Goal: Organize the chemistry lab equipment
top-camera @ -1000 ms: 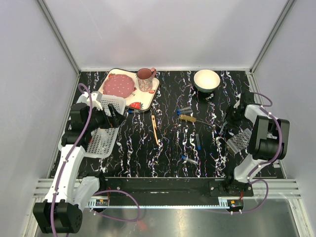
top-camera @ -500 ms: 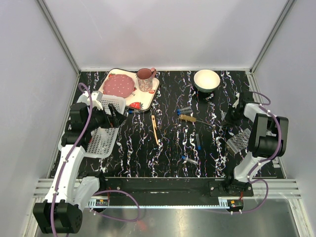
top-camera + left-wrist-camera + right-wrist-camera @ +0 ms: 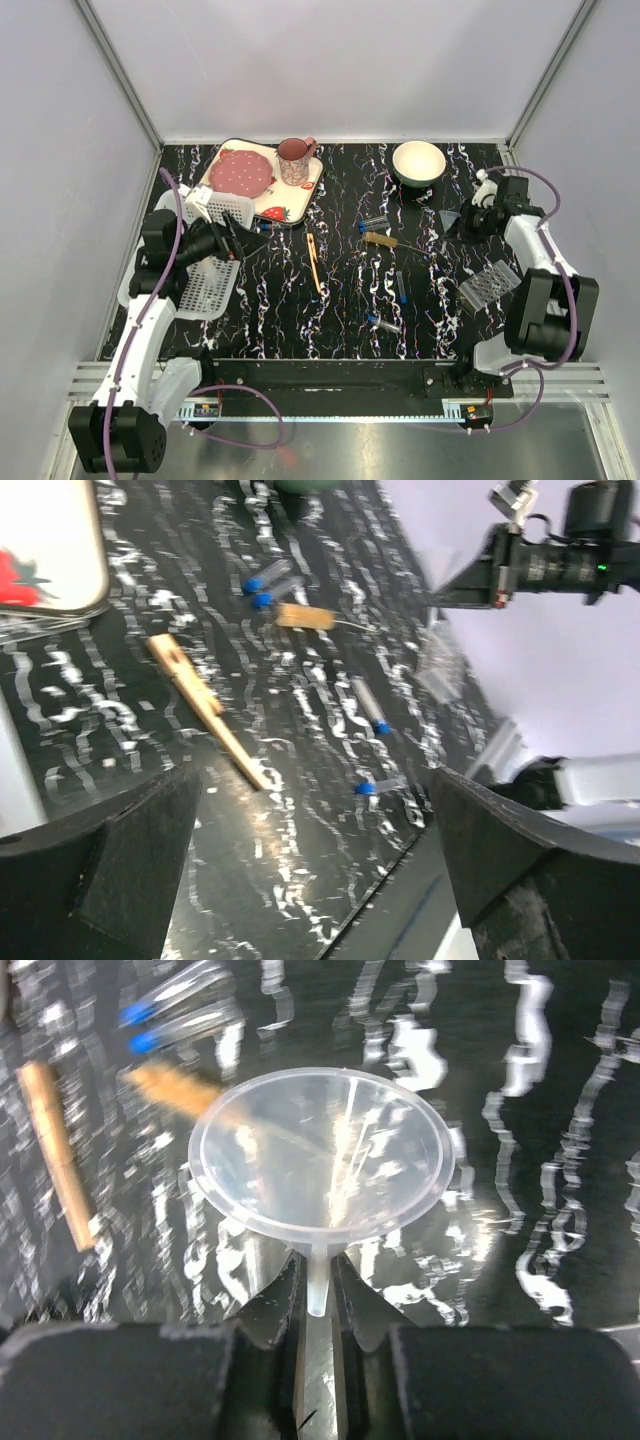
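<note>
Since 1 second ago the right hand has swung away from the clear rack toward the white bowl. It is closed on the stem of the clear funnel, whose tip is in plain view in front of its fingers. The left hand stays spread wide, empty, over the counter. 2 blue-capped tubes show blurred, partly cut off.

Left gripper, jaws wide apart; right gripper, jaws tight on funnel stem.
</note>
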